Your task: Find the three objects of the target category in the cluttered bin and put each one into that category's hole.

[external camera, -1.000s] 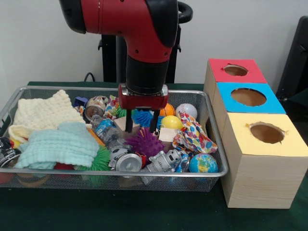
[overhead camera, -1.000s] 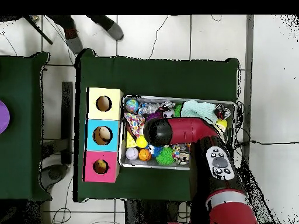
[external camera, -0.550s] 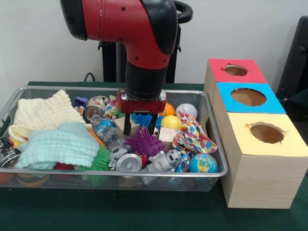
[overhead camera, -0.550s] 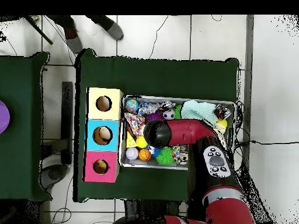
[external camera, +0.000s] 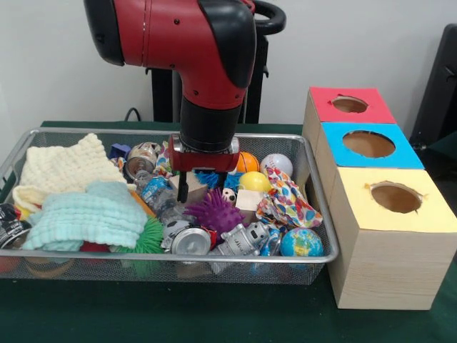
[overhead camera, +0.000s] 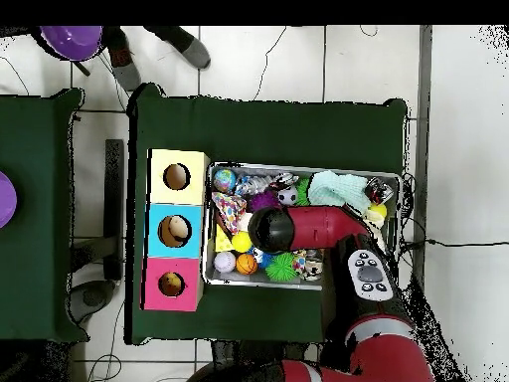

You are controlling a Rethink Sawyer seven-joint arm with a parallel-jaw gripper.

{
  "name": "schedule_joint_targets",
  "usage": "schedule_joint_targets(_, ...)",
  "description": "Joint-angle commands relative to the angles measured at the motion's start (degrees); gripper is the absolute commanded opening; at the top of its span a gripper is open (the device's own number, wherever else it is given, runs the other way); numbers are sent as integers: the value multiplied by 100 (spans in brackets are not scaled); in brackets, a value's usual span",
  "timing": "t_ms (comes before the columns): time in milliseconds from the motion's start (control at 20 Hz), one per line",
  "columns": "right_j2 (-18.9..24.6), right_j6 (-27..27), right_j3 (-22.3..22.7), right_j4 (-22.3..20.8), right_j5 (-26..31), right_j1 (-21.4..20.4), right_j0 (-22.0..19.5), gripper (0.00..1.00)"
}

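My gripper (external camera: 202, 187) hangs open, low over the back middle of the wire bin (external camera: 171, 256), its fingers astride a blue spiky ball (external camera: 211, 177) and a wooden block (external camera: 194, 187); nothing is held. Just in front lie a purple spiky ball (external camera: 214, 211) and a tiny soccer ball (external camera: 228, 194). A yellow ball (external camera: 255, 181), orange ball (external camera: 247, 162), baseball (external camera: 276, 164) and globe ball (external camera: 300, 243) sit to the right. In the overhead view the arm (overhead camera: 298, 227) hides the gripper. Red (external camera: 350, 105), blue (external camera: 368, 144) and yellow (external camera: 395, 198) boxes, each with a hole, stand beside the bin.
Cream cloth (external camera: 68, 168) and mint cloth (external camera: 93, 214) fill the bin's left half. Cans (external camera: 189, 241), a bottle (external camera: 157, 193), a toy robot (external camera: 243, 239), a patterned cloth (external camera: 289, 200) and a green spiky ball (external camera: 150, 239) crowd the front. A person's shoes (overhead camera: 124, 70) and a purple object (overhead camera: 70, 40) show in the overhead view.
The gripper has shifted left and a little farther back in the front view, uncovering the small soccer ball. A purple object has appeared at the overhead view's top left.
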Motion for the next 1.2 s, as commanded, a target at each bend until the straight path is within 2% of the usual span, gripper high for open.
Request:
schedule_joint_targets(50, 8, 711, -129, -62, -429, 138, 53, 100)
schedule_joint_targets(900, -97, 690, 374, -86, -710, 46, 171, 100)
schedule_joint_targets(1200, -47, 658, 373, 5, -618, 61, 203, 100)
